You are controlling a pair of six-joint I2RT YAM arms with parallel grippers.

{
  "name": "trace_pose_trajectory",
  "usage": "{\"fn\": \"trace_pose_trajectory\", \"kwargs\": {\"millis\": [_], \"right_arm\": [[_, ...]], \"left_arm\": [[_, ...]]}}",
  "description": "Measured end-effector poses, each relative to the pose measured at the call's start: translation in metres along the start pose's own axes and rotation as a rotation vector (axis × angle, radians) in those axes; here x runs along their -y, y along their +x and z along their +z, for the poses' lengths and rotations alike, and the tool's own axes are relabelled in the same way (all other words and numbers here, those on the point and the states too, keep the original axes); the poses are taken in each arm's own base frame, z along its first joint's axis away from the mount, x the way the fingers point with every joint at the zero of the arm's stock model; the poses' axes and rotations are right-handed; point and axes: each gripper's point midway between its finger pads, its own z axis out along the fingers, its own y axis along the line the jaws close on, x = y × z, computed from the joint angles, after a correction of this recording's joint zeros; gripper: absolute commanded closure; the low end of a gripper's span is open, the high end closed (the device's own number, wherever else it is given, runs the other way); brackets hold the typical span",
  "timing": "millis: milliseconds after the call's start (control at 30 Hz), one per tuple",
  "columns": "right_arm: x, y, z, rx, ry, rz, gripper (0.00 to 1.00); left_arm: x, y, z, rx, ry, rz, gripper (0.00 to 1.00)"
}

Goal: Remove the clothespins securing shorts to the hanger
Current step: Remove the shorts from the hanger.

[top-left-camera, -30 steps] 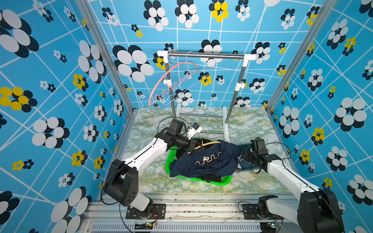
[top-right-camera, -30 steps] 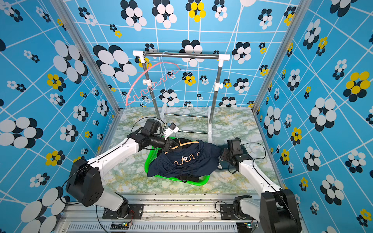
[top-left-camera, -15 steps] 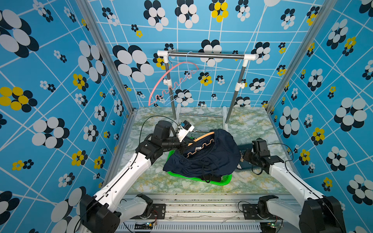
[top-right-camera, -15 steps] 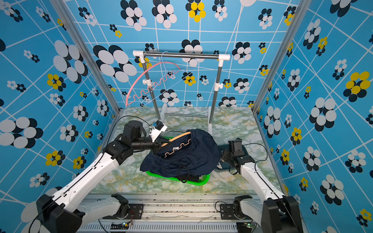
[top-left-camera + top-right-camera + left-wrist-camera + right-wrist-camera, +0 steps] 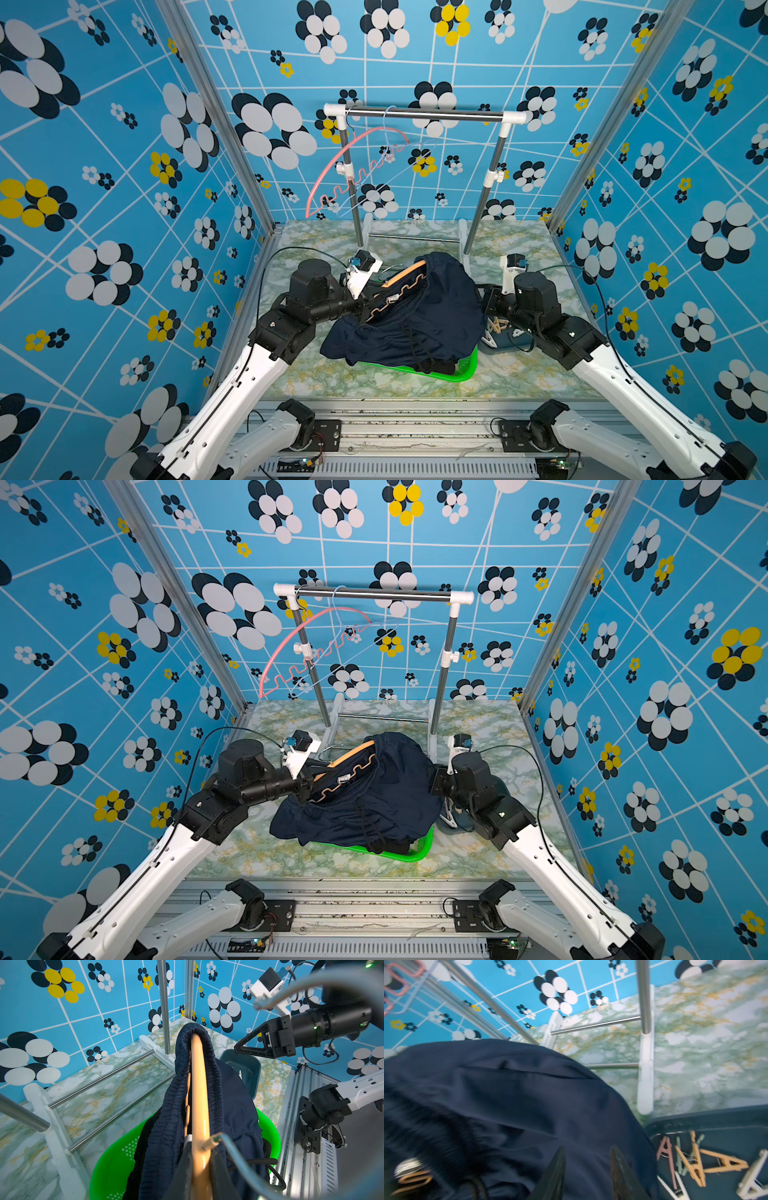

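Note:
The navy shorts [image 5: 415, 316] [image 5: 374, 787] hang by their elastic waist over a tan hanger [image 5: 409, 270] [image 5: 198, 1084], tilted above the green basket. My left gripper [image 5: 200, 1147] is shut on the hanger next to its metal hook. A small white piece [image 5: 392, 298] sits on the waistband; I cannot tell what it is. My right gripper [image 5: 588, 1150] is open, close against the right side of the shorts [image 5: 508, 1095], with nothing between its fingers. Several loose clothespins [image 5: 695, 1163] [image 5: 496, 326], tan, white and pale green, lie in a dark bin.
The green basket [image 5: 457, 372] [image 5: 112, 1163] under the shorts holds black fabric [image 5: 145, 1136]. The dark teal bin [image 5: 716, 1126] [image 5: 249, 1064] stands to its right. A clothes rack [image 5: 424, 114] stands at the back with a pink hanger [image 5: 345, 166] on it.
My left arm has lifted the hanger and the navy shorts up off the basket and towards the back. My right gripper's fingers have spread wider.

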Motion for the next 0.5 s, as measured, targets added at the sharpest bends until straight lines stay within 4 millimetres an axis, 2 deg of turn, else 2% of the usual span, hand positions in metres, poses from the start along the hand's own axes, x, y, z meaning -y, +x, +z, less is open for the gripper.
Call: {"fn": "trace_pose_trajectory", "kwargs": {"millis": [100,200,300,500], "right_arm": [[-0.042,-0.01,-0.004,0.013,-0.071,-0.077,0.53],[-0.075,-0.014,-0.001,0.011,-0.111,-0.146,0.44],[-0.098,-0.016,0.003,0.009,-0.135,-0.2,0.4],[-0.128,-0.015,0.012,0.004,-0.155,-0.278,0.32]], "left_arm": [[0.0,0.001,-0.001,-0.005,-0.005,-0.012,1.0],[0.001,-0.001,-0.005,0.006,-0.009,-0.023,1.0],[0.004,-0.003,-0.01,0.023,-0.01,-0.031,1.0],[0.003,0.0,-0.012,0.033,-0.021,-0.058,1.0]]}}
